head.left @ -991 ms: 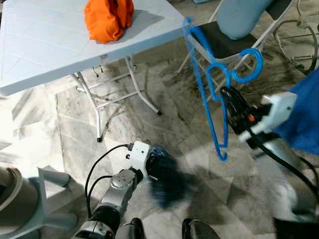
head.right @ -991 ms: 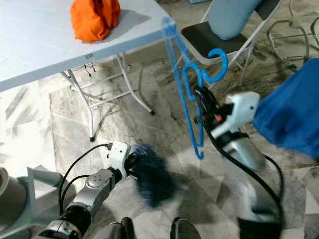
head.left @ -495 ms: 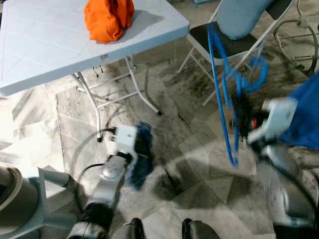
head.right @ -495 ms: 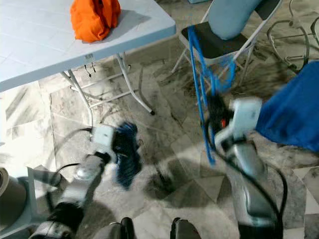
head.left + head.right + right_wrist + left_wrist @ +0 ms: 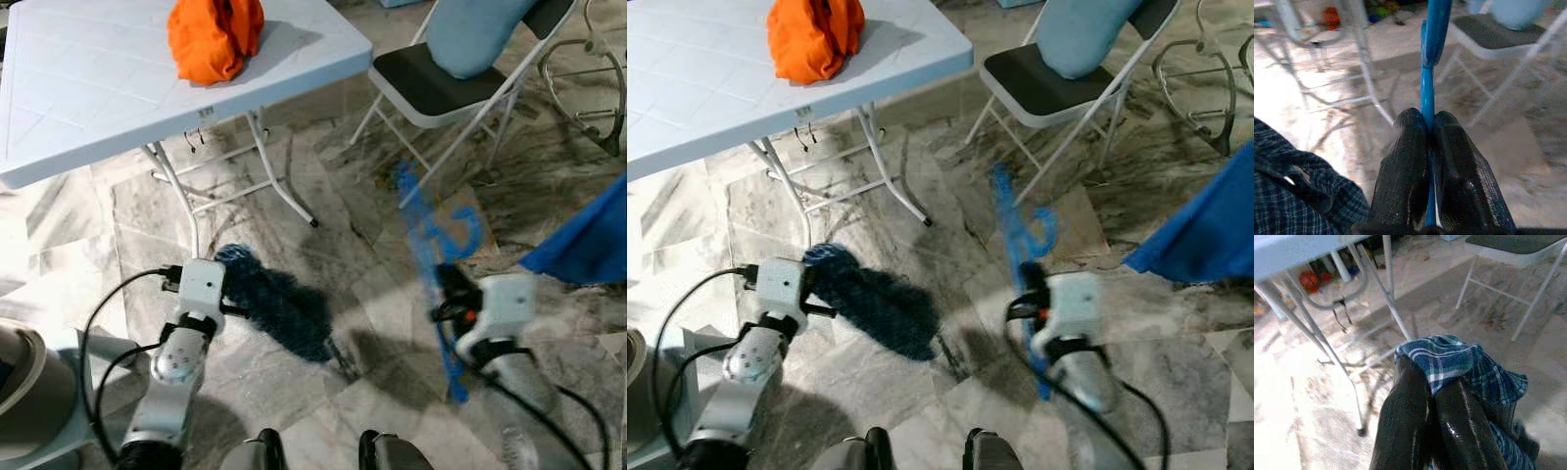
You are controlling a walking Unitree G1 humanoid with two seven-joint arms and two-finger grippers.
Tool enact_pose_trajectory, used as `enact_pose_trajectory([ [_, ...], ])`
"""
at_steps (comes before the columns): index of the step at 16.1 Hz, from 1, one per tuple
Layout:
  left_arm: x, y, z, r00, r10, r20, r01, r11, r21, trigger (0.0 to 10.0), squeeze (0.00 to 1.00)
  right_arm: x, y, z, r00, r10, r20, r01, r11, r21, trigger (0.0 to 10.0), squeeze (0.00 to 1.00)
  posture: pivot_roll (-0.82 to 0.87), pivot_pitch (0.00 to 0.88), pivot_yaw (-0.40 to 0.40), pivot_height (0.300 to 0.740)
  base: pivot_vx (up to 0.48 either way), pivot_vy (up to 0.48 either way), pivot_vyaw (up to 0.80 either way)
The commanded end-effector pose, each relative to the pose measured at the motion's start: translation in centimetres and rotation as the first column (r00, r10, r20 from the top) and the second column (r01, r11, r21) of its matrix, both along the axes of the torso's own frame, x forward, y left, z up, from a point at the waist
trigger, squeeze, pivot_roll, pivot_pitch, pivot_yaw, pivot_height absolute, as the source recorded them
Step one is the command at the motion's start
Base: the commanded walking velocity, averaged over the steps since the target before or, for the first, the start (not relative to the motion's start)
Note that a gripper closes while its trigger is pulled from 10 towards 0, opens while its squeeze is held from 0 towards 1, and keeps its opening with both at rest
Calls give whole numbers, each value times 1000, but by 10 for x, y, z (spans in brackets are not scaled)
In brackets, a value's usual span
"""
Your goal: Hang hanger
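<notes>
right gripper (image 5: 1427,128) pinches blue hanger (image 5: 428,245), lower right | left gripper (image 5: 1431,396) pinches checked shirt (image 5: 1459,362), lower left | keep both pinches tight, move slowly

blue plastic hanger (image 5: 1428,78), thin and flat, pinched tight between the right gripper (image 5: 1429,128)'s two black fingers. it's blurred in the head views, standing roughly upright over the marble floor, hook end up, just in front of the folding chair.
</notes>
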State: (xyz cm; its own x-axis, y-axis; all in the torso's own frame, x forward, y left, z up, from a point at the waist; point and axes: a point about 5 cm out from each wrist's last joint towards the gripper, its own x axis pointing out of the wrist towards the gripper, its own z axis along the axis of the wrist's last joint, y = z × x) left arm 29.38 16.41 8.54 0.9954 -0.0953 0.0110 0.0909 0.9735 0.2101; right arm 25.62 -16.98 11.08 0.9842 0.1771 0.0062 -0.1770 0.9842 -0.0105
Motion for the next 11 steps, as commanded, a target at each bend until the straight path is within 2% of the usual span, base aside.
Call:
enact_pose_trajectory([
  [1,-5,9,-3,999,39,-10,-39,999,20,10000,0,-2,9,-1,999,38,4,-38,999,7,10000,0,-129,214,86,740,0,0,0],
  [3,-5,6,-3,999,33,-17,-33,999,19,10000,0,-3,21,-3,996,85,12,-84,996,-4,10000,0,-122,210,89,740,0,0,0],
  [4,-3,5,1,999,34,-1,-34,999,36,10000,0,-3,24,-4,996,93,10,-93,996,-1,10000,0,-120,208,90,740,0,0,800],
  [5,-3,6,3,999,40,12,-41,998,55,10000,0,-3,25,-4,996,92,11,-92,996,4,10000,0,-120,208,90,740,0,0,800],
  [7,-4,14,4,996,82,15,-83,994,69,10000,0,-2,23,-3,997,76,15,-76,997,25,10000,0,-121,210,94,740,0,0,0],
  [8,-4,19,4,995,102,7,-102,993,56,10000,0,-2,21,-3,998,61,16,-61,998,26,10000,0,-119,210,94,740,0,0,0],
  [11,0,15,12,996,89,27,-89,996,12,10000,0,-3,21,-5,998,67,11,-67,997,24,10000,0,-115,213,92,740,0,0,0],
])
